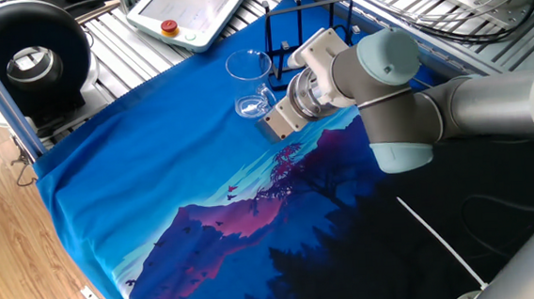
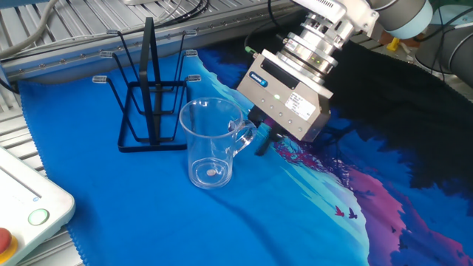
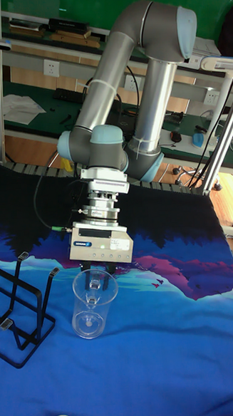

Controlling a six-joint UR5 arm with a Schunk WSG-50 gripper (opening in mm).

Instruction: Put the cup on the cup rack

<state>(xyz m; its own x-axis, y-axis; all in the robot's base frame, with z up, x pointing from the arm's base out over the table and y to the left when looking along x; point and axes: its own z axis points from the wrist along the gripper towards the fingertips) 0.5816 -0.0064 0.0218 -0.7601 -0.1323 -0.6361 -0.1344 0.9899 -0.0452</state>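
Observation:
The cup (image 2: 209,144) is a clear glass mug. It stands upright on the blue cloth, its handle (image 2: 244,134) pointing toward the gripper. The same cup (image 3: 93,303) appears in the tall fixed view and again (image 1: 251,83) in both other fixed views. My gripper (image 2: 259,140) is low over the cloth and open. Its dark fingers sit on either side of the handle, which shows between them at the gripper (image 3: 98,272). Whether the fingers touch the glass I cannot tell. The cup rack (image 2: 151,96), black wire with thin upright pegs, stands just behind the cup and holds nothing.
A white pendant (image 1: 196,8) with a red button lies beyond the cloth's far edge. A black round device (image 1: 30,58) sits at the left corner. The cloth (image 2: 222,222) covers a slatted metal table. A white cable (image 1: 438,236) crosses the dark part.

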